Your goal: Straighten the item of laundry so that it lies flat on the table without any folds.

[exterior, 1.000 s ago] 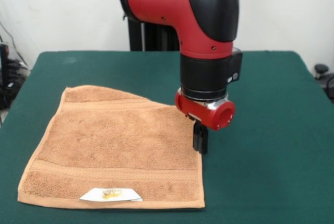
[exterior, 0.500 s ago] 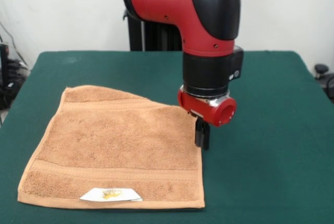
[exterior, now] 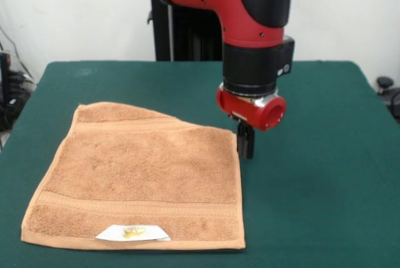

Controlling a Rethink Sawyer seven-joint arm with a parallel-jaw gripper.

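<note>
Our gripper [exterior: 245, 146] has gone up a little. A second ago its black tips sat lower, right by the side edge of the towel [exterior: 140, 177]. Now they hang higher, just past that edge, over the green table [exterior: 325, 174]. We think the tips are not touching the towel any more. The two black fingers look pressed close together, and we see nothing between them. So the gripper is narrow and holds nothing.

The towel has not moved at all while the arm went up. It lies just beside the gripper and stretches away from it, toward the front edge of the table. Most of it looks flat and smooth. But the corner nearest the gripper's far side looks cut off at a slant. The far edge runs down in a sloping line where it should be straight. We think that corner may be tucked under, but we cannot see beneath it. If so, the job is nearly done but not finished, and lifting away now means that fold is left as it is.

Now we count. There is one towel. It has one small white label [exterior: 132, 233] with a yellow mark, at the front edge. There is one table, one arm and one gripper.
</note>
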